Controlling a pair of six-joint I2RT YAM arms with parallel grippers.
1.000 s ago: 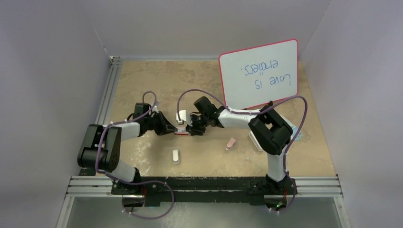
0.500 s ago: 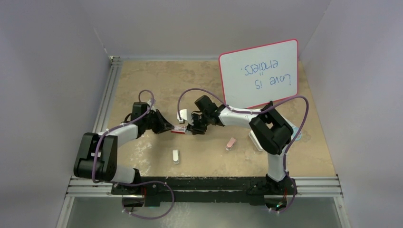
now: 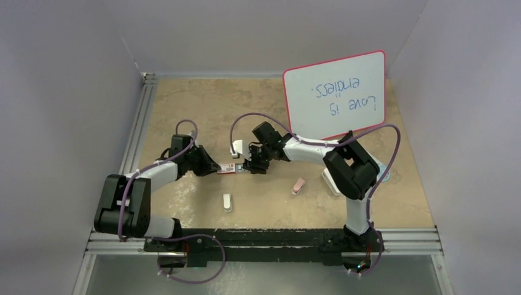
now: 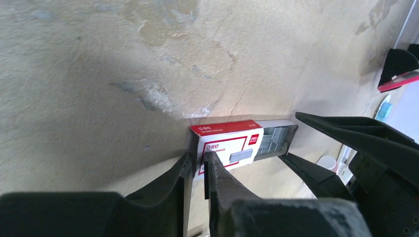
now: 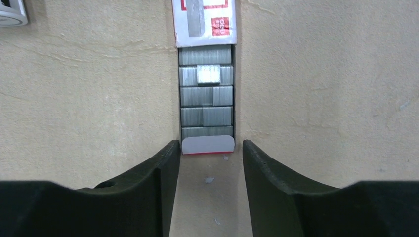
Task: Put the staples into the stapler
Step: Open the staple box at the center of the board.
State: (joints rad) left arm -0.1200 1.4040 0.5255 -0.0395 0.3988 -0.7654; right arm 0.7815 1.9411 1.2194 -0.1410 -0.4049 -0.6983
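Landmark: red box (image 4: 225,143), lying flat on the table (image 3: 184,104) between my two wrists.

Nearest my bases, straight in front of the box and well apart from it: small white object (image 3: 228,202), lying flat, can't tell what it is. Near-right of the box, also well apart: pink stapler (image 3: 298,185), lying alone with nothing touching it.

At the box's left end: my left gripper (image 4: 198,160). The jaws are almost closed, only a thin slit, and the end of the cardboard sleeve is pinched in that slit.

Out of the box's right end: grey tray (image 5: 206,146), slid partway out of the sleeve. The staples (image 5: 205,101) sit in that tray in silvery rows laid across it. One short strip lies loose on top of a row near the sleeve's mouth.

At the tray's pulled-out end: my right gripper (image 5: 210,143). The jaws are apart, wider than the tray, with one finger on each side of the end tab. They sit just beside the tab and grip nothing.

Just beyond the box, by my right wrist: white block (image 3: 236,148), part of the wrist itself.

Farthest, beyond-right of the box: whiteboard (image 3: 335,95), red-edged, propped up at a tilt, with handwriting on it.
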